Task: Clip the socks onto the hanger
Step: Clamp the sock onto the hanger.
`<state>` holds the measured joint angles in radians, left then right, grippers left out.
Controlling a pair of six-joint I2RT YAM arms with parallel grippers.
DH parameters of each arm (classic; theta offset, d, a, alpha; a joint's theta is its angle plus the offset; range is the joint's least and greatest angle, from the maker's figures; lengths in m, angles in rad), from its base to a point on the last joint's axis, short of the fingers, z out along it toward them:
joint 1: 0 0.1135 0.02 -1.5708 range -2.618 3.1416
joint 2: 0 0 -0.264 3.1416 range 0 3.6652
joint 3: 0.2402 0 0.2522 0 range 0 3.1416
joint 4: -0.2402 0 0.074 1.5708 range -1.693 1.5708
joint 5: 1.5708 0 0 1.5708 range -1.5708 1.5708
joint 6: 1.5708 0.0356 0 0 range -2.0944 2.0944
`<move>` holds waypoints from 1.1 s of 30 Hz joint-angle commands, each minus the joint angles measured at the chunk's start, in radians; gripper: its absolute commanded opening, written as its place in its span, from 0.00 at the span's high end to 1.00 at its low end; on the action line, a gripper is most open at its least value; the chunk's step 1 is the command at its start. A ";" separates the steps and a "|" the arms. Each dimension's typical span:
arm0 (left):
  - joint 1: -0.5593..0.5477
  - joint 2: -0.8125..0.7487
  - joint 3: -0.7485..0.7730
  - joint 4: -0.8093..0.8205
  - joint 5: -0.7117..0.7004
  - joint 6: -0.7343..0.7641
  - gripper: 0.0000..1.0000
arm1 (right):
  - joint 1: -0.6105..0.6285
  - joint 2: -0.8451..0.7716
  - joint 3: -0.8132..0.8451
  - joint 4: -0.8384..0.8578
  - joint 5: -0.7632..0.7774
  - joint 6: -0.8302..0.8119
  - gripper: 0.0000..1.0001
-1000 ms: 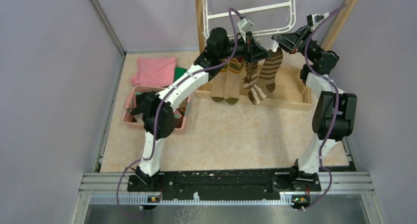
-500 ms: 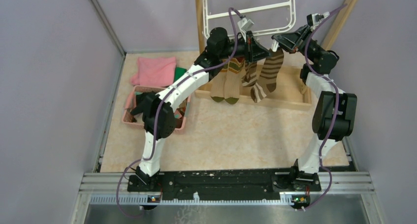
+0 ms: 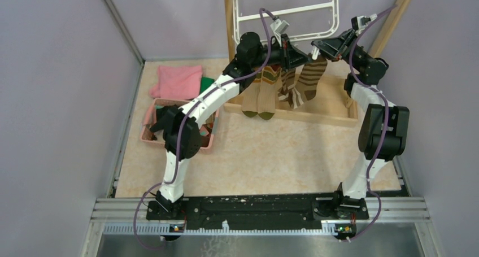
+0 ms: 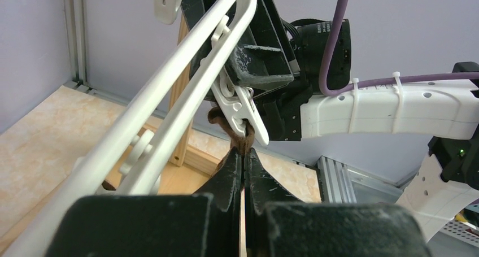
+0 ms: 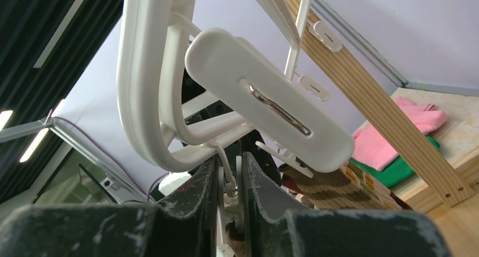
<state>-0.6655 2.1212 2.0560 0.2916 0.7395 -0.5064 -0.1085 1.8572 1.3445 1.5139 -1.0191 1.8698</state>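
- Socks point(image 3: 265, 96) hung at upper centre of the top view, under the hanger point(image 3: 288, 11); within the last second the brown-striped sock point(image 3: 308, 79) rose towards it.
- Left gripper point(image 4: 244, 154) pressed together on the soft dark cuff, just below the clip point(image 4: 240, 107).
- Right gripper point(image 5: 229, 164) pinched that smooth white plastic clip; clipping judged close.

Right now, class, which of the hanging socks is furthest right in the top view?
The broad-banded brown-and-cream sock, its top pinched by the left claw. The thinner-striped sock and the tan socks hang further left.
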 commanded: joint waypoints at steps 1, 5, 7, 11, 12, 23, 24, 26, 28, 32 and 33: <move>0.016 -0.071 -0.036 0.071 -0.057 -0.022 1.00 | 0.021 0.009 0.053 0.108 -0.008 0.017 1.00; 0.020 -0.087 -0.062 0.086 -0.078 -0.028 1.00 | 0.021 0.010 0.055 0.108 -0.012 0.017 1.00; 0.021 -0.092 -0.071 0.098 -0.085 -0.037 1.00 | 0.021 0.010 0.054 0.105 -0.015 0.012 1.00; 0.020 -0.095 -0.073 0.115 -0.078 -0.050 1.00 | 0.021 0.009 0.055 0.090 -0.021 -0.003 1.00; 0.022 -0.094 -0.069 0.116 -0.078 -0.053 1.00 | 0.021 0.008 0.055 0.087 -0.024 -0.008 1.00; 0.023 -0.077 -0.052 0.135 -0.067 -0.096 1.00 | 0.021 0.005 0.055 0.066 -0.032 -0.035 1.00; 0.024 -0.075 -0.052 0.139 -0.064 -0.102 1.00 | 0.021 0.008 0.057 0.065 -0.032 -0.038 1.00; 0.026 -0.075 -0.054 0.154 -0.056 -0.119 1.00 | 0.021 0.005 0.057 0.062 -0.035 -0.043 1.00; 0.030 -0.074 -0.059 0.178 -0.043 -0.151 1.00 | 0.021 0.005 0.060 0.060 -0.037 -0.047 1.00; 0.036 -0.073 -0.071 0.214 -0.026 -0.192 1.00 | 0.021 0.003 0.061 0.050 -0.039 -0.059 1.00; 0.038 -0.071 -0.072 0.215 -0.026 -0.195 1.00 | 0.021 0.003 0.061 0.051 -0.040 -0.061 1.00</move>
<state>-0.6449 2.0895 1.9862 0.4057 0.7029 -0.6415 -0.1066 1.8606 1.3575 1.5135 -1.0435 1.8282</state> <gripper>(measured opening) 0.008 0.154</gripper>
